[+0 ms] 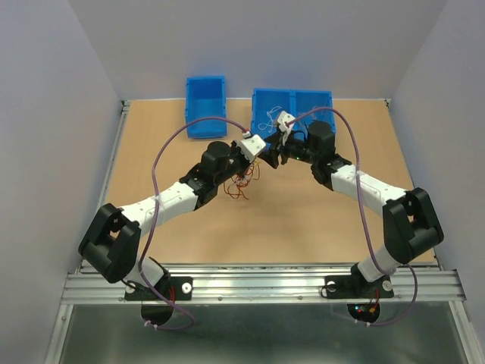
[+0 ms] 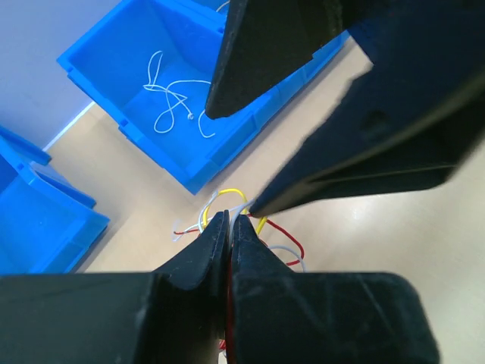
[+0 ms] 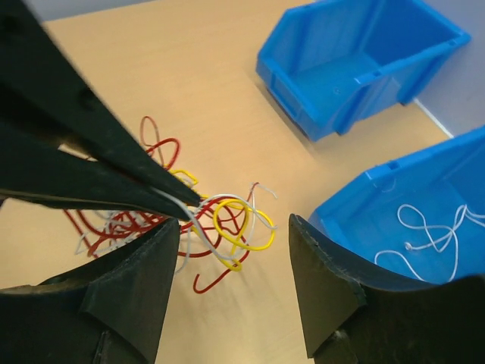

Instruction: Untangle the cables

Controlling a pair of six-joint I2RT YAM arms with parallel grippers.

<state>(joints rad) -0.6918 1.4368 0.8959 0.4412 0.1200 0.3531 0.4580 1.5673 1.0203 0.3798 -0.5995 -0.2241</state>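
The cables (image 3: 220,220) are a loose clump of red, yellow and white wires lifted just over the tabletop; in the top view the cables (image 1: 242,184) hang below the two wrists. My left gripper (image 2: 229,220) is shut on strands of the clump, and a white and a red strand run between its pads. In the right wrist view the left gripper (image 3: 189,201) reaches in from the left with wires trailing from its tip. My right gripper (image 3: 235,243) stands open around the yellow loops, touching none of them. Both grippers meet mid-table, the left gripper (image 1: 263,161) beside the right gripper (image 1: 274,155).
A blue bin (image 2: 151,148) at the back holds a loose white cable (image 2: 170,98); the same bin (image 3: 356,205) and white cable (image 3: 432,231) lie right of my right fingers. A second blue bin (image 3: 303,98) is empty. Both bins (image 1: 206,105) (image 1: 292,102) line the far edge.
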